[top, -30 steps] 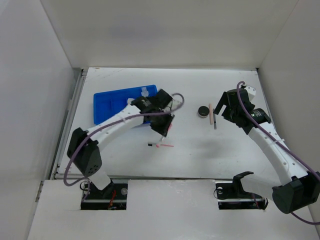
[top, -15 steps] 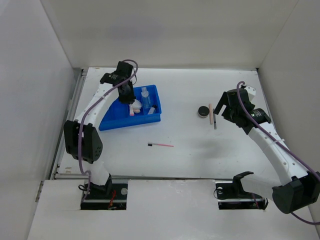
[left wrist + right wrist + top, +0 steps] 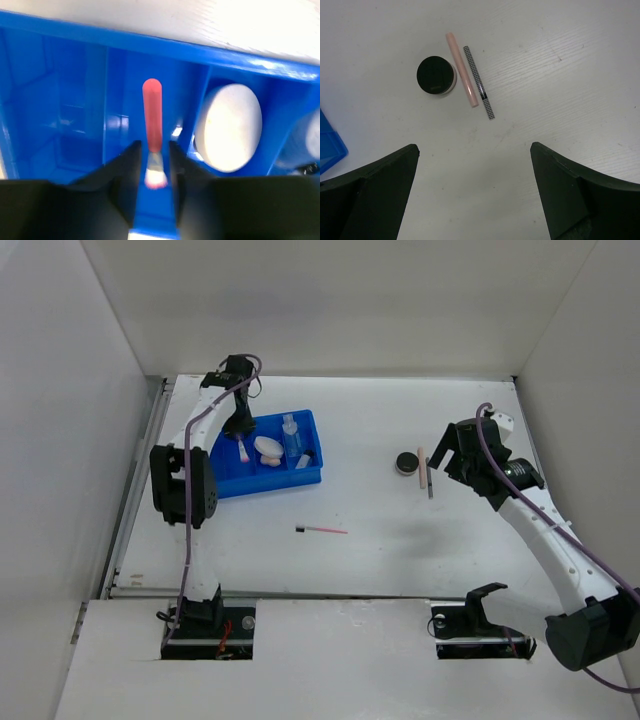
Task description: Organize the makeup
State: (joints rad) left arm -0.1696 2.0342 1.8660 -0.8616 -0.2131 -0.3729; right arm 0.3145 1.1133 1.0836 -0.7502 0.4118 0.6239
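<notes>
My left gripper [image 3: 241, 430] hangs over the left part of the blue tray [image 3: 225, 485]. In the left wrist view its jaws [image 3: 154, 145] stand slightly apart on either side of a pink-handled brush [image 3: 152, 112] lying in a tray compartment [image 3: 75, 115]. A pale egg-shaped sponge [image 3: 227, 127] lies in the compartment to the right; it also shows from above [image 3: 268, 447], beside a clear bottle [image 3: 291, 433]. A second pink-handled brush [image 3: 322, 530] lies on the table. My right gripper [image 3: 474, 150] is wide open and empty, hovering near the black jar [image 3: 436, 75], beige stick [image 3: 461, 69] and dark pencil [image 3: 479, 82].
The workspace is boxed in by white walls at the left, back and right. A metal rail [image 3: 135, 490] runs along the table's left edge. A corner of the blue tray [image 3: 327, 145] shows at the left of the right wrist view.
My left arm swung from the middle of the table, carrying a pink brush, to the tray's second compartment from the left, where the brush now lies. My right arm has not moved.
</notes>
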